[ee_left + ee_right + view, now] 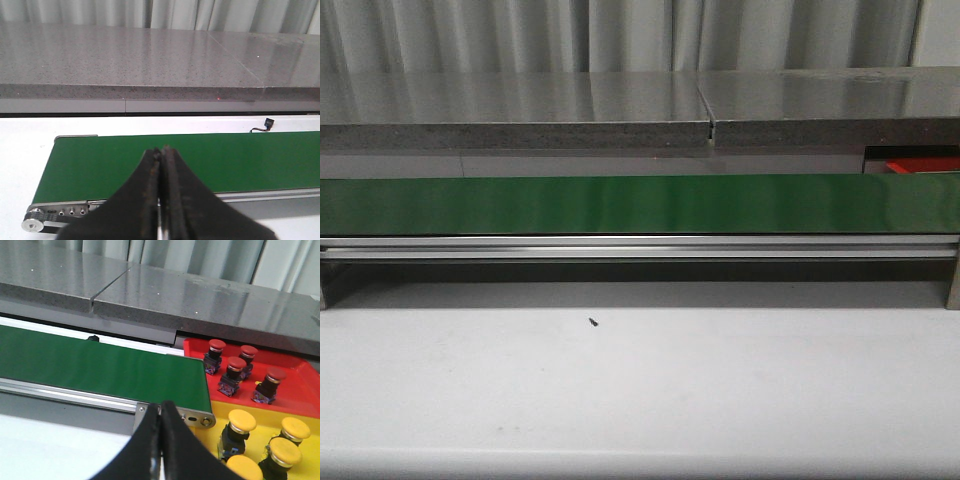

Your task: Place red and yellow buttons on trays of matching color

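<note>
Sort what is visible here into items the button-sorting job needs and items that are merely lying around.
Belongs to the job:
- red buttons standing in the red tray
- yellow buttons in the yellow tray
- green conveyor belt, nothing on it
- left gripper and right gripper, both shut

Just lying about:
- small dark speck on the white table
- small black connector behind the belt
- grey stone shelf

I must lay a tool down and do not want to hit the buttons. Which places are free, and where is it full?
Free: the green belt is bare along its whole visible length, and so is the white table in front of it, apart from one small dark speck. Crowded: past the belt's right end, the red tray holds four red buttons and the yellow tray several yellow buttons.
</note>
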Motion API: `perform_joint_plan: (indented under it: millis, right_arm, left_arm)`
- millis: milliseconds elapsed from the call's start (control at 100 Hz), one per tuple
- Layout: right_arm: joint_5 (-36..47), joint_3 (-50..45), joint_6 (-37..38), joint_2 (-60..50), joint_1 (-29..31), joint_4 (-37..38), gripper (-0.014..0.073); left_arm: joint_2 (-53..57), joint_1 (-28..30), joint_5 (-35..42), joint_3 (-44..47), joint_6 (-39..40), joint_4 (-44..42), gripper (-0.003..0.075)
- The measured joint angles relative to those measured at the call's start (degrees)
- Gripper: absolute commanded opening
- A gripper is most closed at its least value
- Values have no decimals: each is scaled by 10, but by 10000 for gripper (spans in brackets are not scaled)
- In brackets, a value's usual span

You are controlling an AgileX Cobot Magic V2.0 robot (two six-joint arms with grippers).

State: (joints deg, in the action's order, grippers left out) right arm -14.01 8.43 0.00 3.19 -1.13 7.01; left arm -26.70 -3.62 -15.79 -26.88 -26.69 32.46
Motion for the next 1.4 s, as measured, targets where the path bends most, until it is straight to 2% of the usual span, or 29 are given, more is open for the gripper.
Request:
perform_joint_plan:
  millis: [350, 1400]
  right_arm:
    - [77, -99, 0, -37, 0, -3, -118]
    - [95, -100, 0, -37, 0, -4, -118]
  left_arm:
    - [0, 0, 0, 0, 0, 0, -19]
    - [0, 0, 0, 0, 0, 0, -19]
